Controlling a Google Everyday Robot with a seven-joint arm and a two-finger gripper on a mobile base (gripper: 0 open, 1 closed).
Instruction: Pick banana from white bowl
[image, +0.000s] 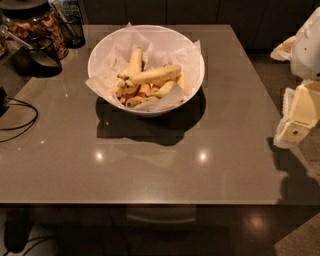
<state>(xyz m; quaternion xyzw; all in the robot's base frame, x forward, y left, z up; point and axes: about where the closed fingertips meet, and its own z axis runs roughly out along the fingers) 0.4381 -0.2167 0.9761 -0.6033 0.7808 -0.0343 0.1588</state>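
banana (152, 75) in white bowl (100, 55) | jaws at right edge, well apart | grip state: empty

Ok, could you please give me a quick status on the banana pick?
Gripper beyond right edge of table, far from white bowl. Banana lies atop fruit pile in the bowl, untouched. Nothing in the way.
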